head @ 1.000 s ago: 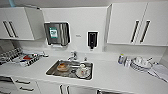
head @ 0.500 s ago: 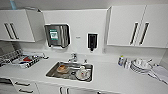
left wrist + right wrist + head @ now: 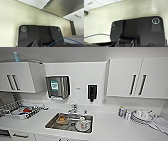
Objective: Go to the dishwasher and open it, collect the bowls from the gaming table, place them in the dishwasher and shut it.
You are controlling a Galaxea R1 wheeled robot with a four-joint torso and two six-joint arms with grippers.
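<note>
I face a white counter (image 3: 120, 129) with a steel sink (image 3: 51, 124) holding dirty dishes. A dish rack (image 3: 18, 110) sits left, stacked plates (image 3: 140, 118) right, possibly with cups on top. Whether either tool is apart or together, I cannot tell.

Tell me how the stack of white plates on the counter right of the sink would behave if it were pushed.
The stack of white plates looks like ceramic, so probably heavy and breakable. Some cups seem to rest on top; a push might shake them off. The white counter looks smooth, so the stack would likely slide, not tip.
</note>
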